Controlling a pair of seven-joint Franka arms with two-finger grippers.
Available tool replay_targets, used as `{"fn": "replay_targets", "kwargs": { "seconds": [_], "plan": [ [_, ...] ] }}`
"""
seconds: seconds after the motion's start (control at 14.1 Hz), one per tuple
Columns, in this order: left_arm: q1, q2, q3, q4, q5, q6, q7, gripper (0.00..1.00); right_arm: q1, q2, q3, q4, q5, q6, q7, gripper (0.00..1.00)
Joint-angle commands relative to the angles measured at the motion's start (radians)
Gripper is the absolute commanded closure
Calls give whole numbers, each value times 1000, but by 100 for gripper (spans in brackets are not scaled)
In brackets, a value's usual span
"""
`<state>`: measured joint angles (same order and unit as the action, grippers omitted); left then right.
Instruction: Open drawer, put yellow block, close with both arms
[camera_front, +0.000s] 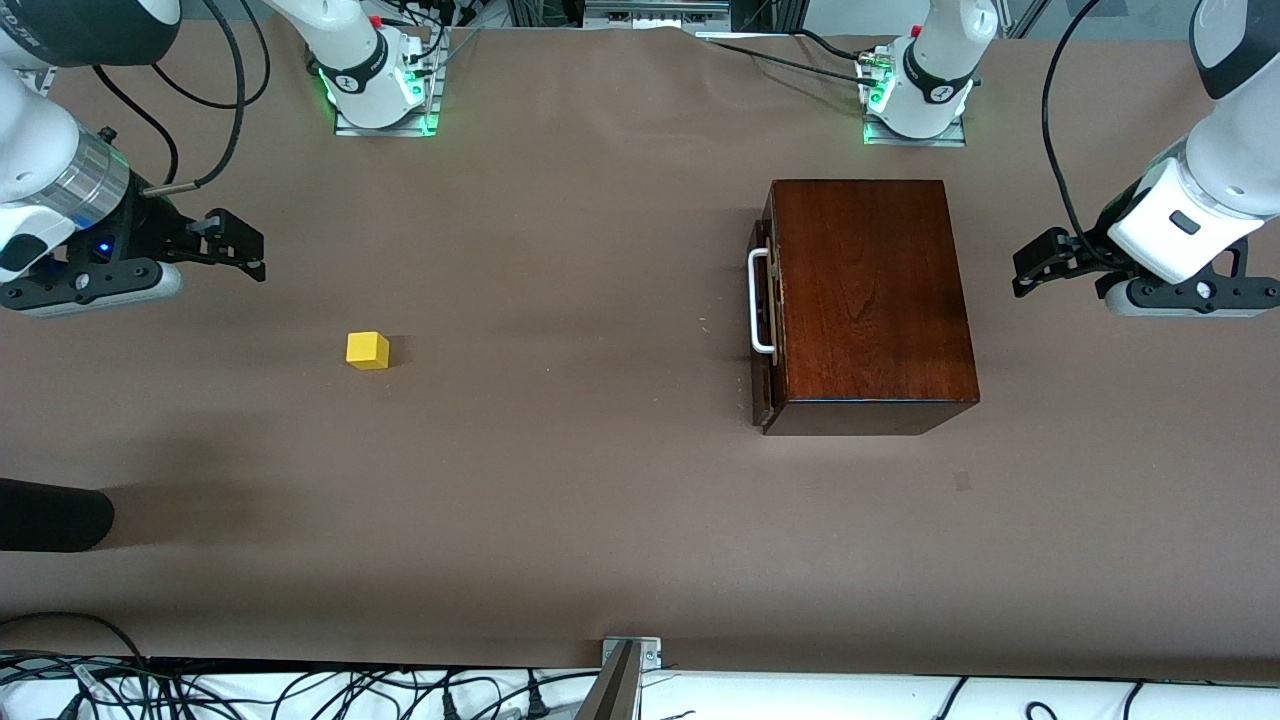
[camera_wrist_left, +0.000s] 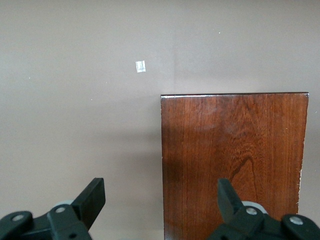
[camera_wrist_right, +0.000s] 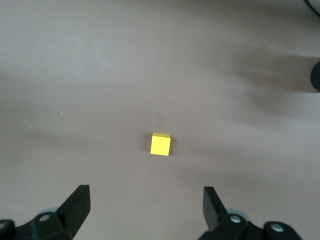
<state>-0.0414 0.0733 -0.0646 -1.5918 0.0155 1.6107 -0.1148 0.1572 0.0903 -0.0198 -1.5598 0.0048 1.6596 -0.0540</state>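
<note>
1. Drawer (camera_front: 764, 300) is fully pushed into the dark glossy box (camera_front: 870, 300), which sits on the desk (camera_front: 600, 500) toward the left arm's end. Its front, with the white handle (camera_front: 760, 300), faces the middle of the desk.
2. I'd judge the box solid and fairly heavy, stiff wood with a slick finish. The handle is the only sensible hold: a bar standing clear of the front, thin enough to hook or pinch. Pulling it may drag the whole box, so bracing the box with the other arm looks wise.
3. Block (camera_front: 367, 350) lies alone on the desk toward the right arm's end, well apart from the box. It looks light, rigid, flat-faced and easy to pinch across two parallel sides; small enough that a sloppy grip could tip it.
4. Right gripper (camera_front: 235, 245) hangs over bare desk near the block, fingers spread wide, nothing between them; its wrist view shows the block ahead of the gap.
5. Left gripper (camera_front: 1040, 262) hovers just off the box's end away from the handle, fingers spread, holding nothing.
</note>
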Motion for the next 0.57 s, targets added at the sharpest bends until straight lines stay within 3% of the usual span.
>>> {"fn": "replay_targets", "kwargs": {
  "seconds": [0.0,0.5],
  "plan": [
    [-8,17,2,39,18,-26,1,0,-8,8,4,27,18,-24,-10,0],
    [-8,17,2,41,21,-35,1,0,-8,8,6,26,17,-24,-7,0]
  ]
}}
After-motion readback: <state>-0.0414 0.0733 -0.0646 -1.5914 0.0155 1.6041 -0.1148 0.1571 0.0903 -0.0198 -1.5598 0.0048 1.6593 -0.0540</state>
